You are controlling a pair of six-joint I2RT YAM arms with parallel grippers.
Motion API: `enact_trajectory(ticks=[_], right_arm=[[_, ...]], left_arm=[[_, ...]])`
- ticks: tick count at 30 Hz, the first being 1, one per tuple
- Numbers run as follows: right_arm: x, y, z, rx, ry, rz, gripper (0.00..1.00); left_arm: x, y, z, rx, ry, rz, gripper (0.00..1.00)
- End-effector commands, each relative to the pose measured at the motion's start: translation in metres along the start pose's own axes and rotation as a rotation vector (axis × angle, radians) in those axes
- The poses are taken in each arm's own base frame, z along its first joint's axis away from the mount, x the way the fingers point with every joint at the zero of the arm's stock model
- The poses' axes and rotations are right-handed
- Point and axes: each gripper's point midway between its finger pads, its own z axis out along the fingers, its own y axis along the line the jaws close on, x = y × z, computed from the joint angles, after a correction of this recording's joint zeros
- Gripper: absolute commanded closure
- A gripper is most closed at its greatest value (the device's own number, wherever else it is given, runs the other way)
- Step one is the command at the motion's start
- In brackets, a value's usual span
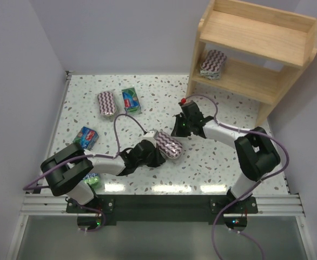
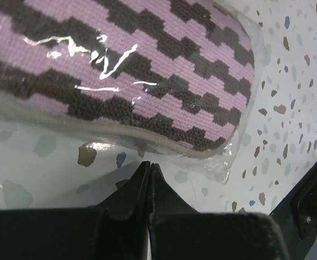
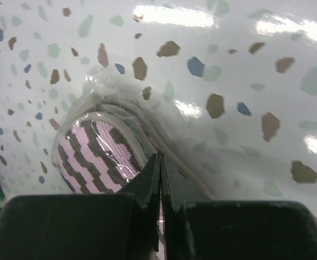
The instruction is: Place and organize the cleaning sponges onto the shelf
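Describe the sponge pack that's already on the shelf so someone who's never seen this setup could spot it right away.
Look to the far right corner of the table, where a light wooden two-tier shelf stands. On its lower tier, at the left end, lies an oval pack with maroon-and-white zigzag stripes. It is the only pack on the shelf.

walls (image 1: pixel 120 32): pale lilac | tabletop (image 1: pixel 147 89): speckled white terrazzo, glossy

A green pack (image 1: pixel 93 179) at the bench's (image 1: pixel 212 157) seven o'clock is mostly hidden under the left arm (image 1: pixel 104 162). The striped pack (image 2: pixel 120 70) runs off the left wrist view at nine and twelve o'clock. Whether either arm's jaws pinch its wrapper (image 2: pixel 223 162) is unclear.
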Motion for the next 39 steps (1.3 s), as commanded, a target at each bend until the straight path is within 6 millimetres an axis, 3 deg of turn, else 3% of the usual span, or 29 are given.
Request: enact_trajectory(ticks=[1, 3, 4, 5, 6, 8, 9, 14, 15, 20, 22, 24, 34, 36, 39], right_arm=[[-0.027, 0.045, 0.0, -0.18, -0.019, -0.067, 1.0], [-0.04, 0.035, -0.004, -0.096, -0.059, -0.06, 0.74], [-0.049, 0.032, -0.015, -0.063, -0.102, -0.06, 0.65], [-0.049, 0.024, -0.022, -0.014, -0.11, -0.055, 0.49], [-0.056, 0.007, -0.029, 0.078, -0.156, -0.046, 0.41], [-0.06, -0.003, -0.053, 0.143, -0.2, -0.033, 0.27], [-0.057, -0.015, -0.058, 0.194, -0.216, -0.025, 0.24], [-0.032, -0.028, -0.092, 0.203, -0.236, 0.059, 0.21], [-0.016, -0.036, -0.091, 0.208, -0.213, 0.074, 0.21], [0.024, -0.026, -0.091, 0.047, -0.177, 0.195, 0.22], [0.023, -0.023, -0.094, 0.025, -0.2, 0.222, 0.23], [0.028, -0.029, -0.088, 0.032, -0.195, 0.24, 0.23], [0.026, -0.007, -0.049, -0.132, -0.148, 0.185, 0.23], [0.032, -0.012, -0.041, -0.118, -0.121, 0.189, 0.24], [0.038, -0.022, -0.028, -0.098, -0.1, 0.202, 0.33]], left_arm=[[-0.012, -0.022, -0.003, 0.087, -0.047, -0.024, 1.0], [-0.014, -0.023, 0.001, 0.085, -0.047, -0.023, 1.0], [-0.015, -0.025, 0.002, 0.086, -0.048, -0.025, 1.0], [-0.016, -0.024, 0.003, 0.079, -0.052, -0.024, 1.0], [-0.019, -0.027, 0.005, 0.081, -0.06, -0.026, 1.0], [-0.023, -0.03, 0.006, 0.084, -0.069, -0.027, 1.0], [-0.027, -0.033, 0.007, 0.09, -0.075, -0.026, 1.0], [-0.031, -0.046, 0.015, 0.127, -0.069, -0.027, 1.0], [-0.031, -0.048, 0.017, 0.132, -0.068, -0.027, 1.0], [-0.033, -0.054, 0.026, 0.147, -0.063, -0.029, 1.0], [-0.032, -0.054, 0.027, 0.145, -0.059, -0.027, 1.0], [-0.031, -0.051, 0.027, 0.135, -0.058, -0.024, 1.0], [-0.03, -0.038, 0.016, 0.095, -0.068, -0.025, 1.0], [-0.028, -0.036, 0.015, 0.091, -0.063, -0.026, 1.0], [-0.025, -0.035, 0.016, 0.089, -0.056, -0.026, 1.0]])
